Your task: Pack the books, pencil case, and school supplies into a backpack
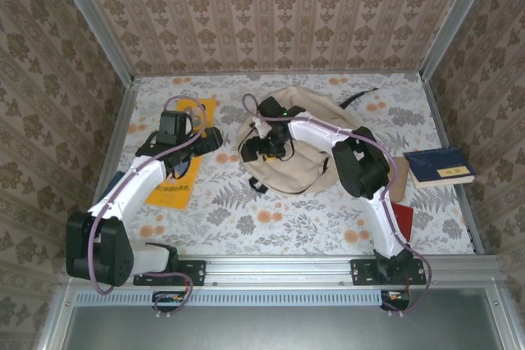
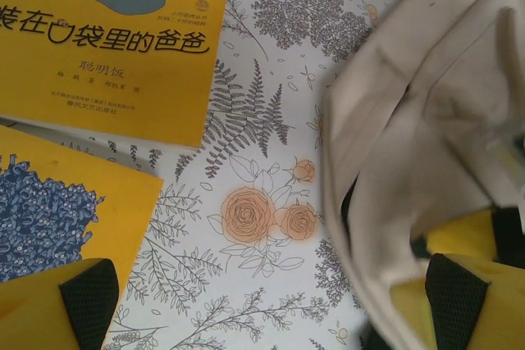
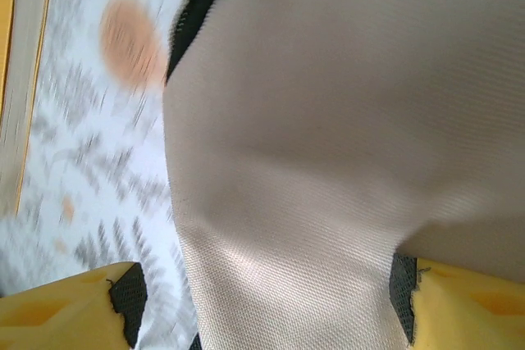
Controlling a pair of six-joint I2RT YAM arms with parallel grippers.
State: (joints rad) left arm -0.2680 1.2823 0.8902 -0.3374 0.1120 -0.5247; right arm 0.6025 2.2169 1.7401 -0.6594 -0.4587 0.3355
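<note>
Two thin yellow books lay just beside each other, left side of left wrist frame: cartoon-cover yellow book (image 2: 107,47) upper left, blue-patterned yellow book (image 2: 57,202) lower left, both on floral tablecloth (image 2: 262,145). Left gripper (image 2: 271,272) above cloth, jaws wide, empty. Large soft beige fabric backpack (image 1: 299,171) sat centre of top frame. Right gripper (image 3: 264,280) over it, jaws wide astride fabric bulge, no clamp seen. Dark navy-blue book (image 1: 439,165) at right edge, small flat red square (image 1: 403,219) below it.

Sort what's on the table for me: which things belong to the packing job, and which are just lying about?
Job: backpack, yellow books, navy book, small red square.
Lying about, it seems: floral table cover.
</note>
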